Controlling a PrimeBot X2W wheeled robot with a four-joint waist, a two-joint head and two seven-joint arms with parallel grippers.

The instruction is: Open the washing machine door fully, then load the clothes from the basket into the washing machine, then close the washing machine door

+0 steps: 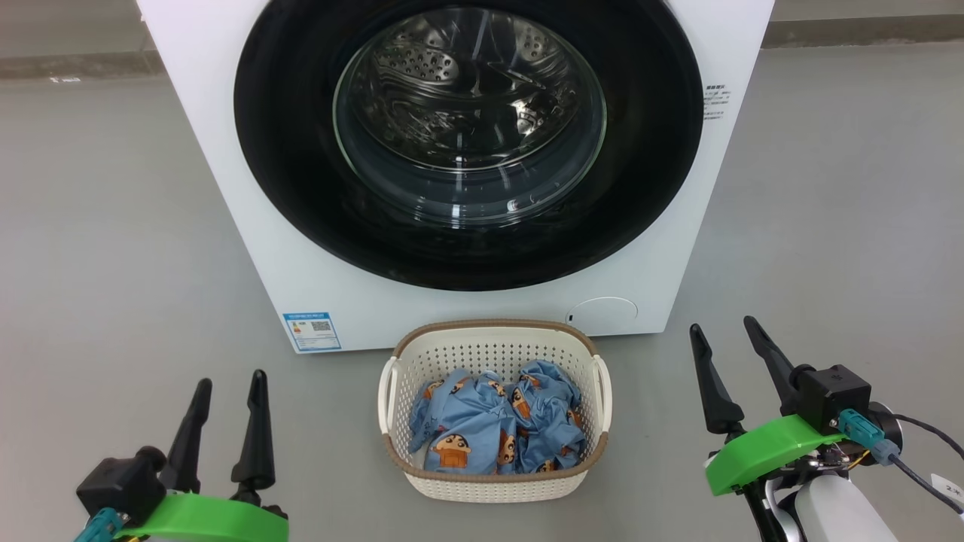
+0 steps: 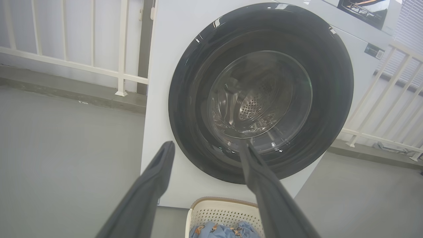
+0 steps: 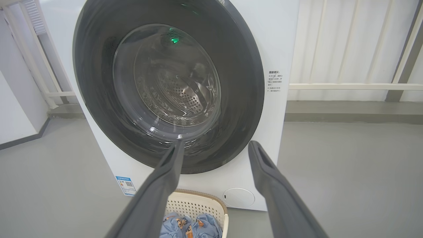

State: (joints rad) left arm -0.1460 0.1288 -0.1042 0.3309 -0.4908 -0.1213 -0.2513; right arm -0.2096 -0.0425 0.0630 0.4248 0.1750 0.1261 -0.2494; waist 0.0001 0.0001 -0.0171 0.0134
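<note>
Both grippers hang empty with their jaws spread wide: the left gripper with its two long dark fingers low at the robot's left, the right gripper at its right, each well apart from everything else. Between them on the grey floor stands the small cream-white perforated plastic basket with a brown rim, just in front of the big white boxy washing machine, and the crumpled light blue clothes printed with orange-brown faces lie inside it. The large round washing machine door, glossy black rim around a bulging clear glass bowl, sits shut and flush, so nothing of the task is done yet. The main risk is probably at the door: no handle or latch side can be made out, and smooth fingers on a glossy rim may slip or pull the wrong edge. An arm reaching forward could also nudge the light basket aside, and a half-opened door would likely crowd the loading.
</note>
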